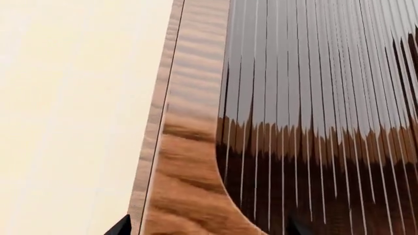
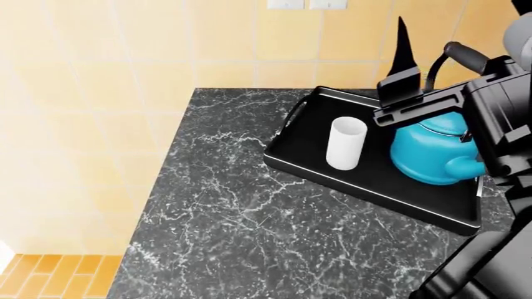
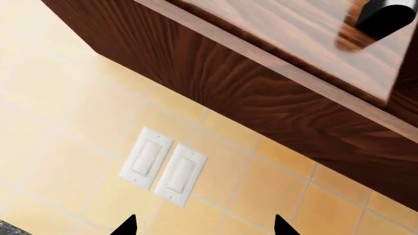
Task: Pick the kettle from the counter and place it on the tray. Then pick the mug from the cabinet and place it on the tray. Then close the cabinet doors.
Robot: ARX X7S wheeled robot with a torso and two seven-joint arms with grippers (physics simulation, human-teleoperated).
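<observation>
In the head view the black tray (image 2: 374, 198) lies on the dark marble counter (image 2: 241, 218). The white mug (image 2: 346, 144) and the blue kettle (image 2: 434, 149) both stand upright on the tray, the mug to the kettle's left. My right arm (image 2: 490, 106) is raised above the kettle, one black finger (image 2: 404, 43) pointing up. My right gripper (image 3: 203, 226) is open and empty, facing the tiled wall below the wooden cabinet (image 3: 274, 83). My left gripper (image 1: 205, 227) is open, its tips wide apart close against a cabinet door (image 1: 196, 147) with a wood frame and ribbed dark glass (image 1: 320, 98).
Two white wall switches (image 3: 163, 166) sit on the yellow tiles under the cabinet. A black cabinet handle (image 3: 385, 17) shows at the cabinet's front. The counter's left edge (image 2: 162, 187) drops to a tiled floor (image 2: 58, 274). A cream wall (image 1: 72, 117) lies beside the door.
</observation>
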